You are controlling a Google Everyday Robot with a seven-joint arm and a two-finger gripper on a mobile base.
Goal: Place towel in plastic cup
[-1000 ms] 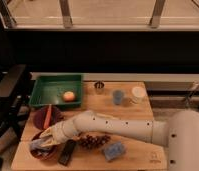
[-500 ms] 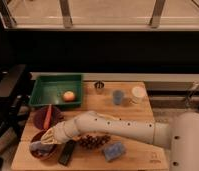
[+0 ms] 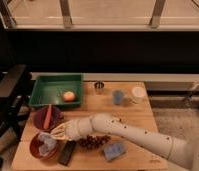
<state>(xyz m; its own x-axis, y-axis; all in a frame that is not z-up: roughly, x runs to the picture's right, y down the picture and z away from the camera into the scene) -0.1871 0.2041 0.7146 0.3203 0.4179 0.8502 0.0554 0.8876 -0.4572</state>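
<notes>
A wooden tabletop [image 3: 138, 117] fronts a dark wall below windows. At lower left the pincer [image 3: 58, 132], closed, sits just beside the towel [image 3: 45, 145] in a brown bowl [image 3: 35, 153]. The plastic cup [image 3: 118, 96] stands well apart, right of centre.

Legible markings: none. You had no text, label, brand, number or sign that could be read on anything on the worktop [image 3: 135, 114].

End effector [image 3: 59, 132]: it sat low over the front left of the worktop, just beside the upper rim of the brown bowl [image 3: 34, 146]. It bore no marking you could read.
</notes>
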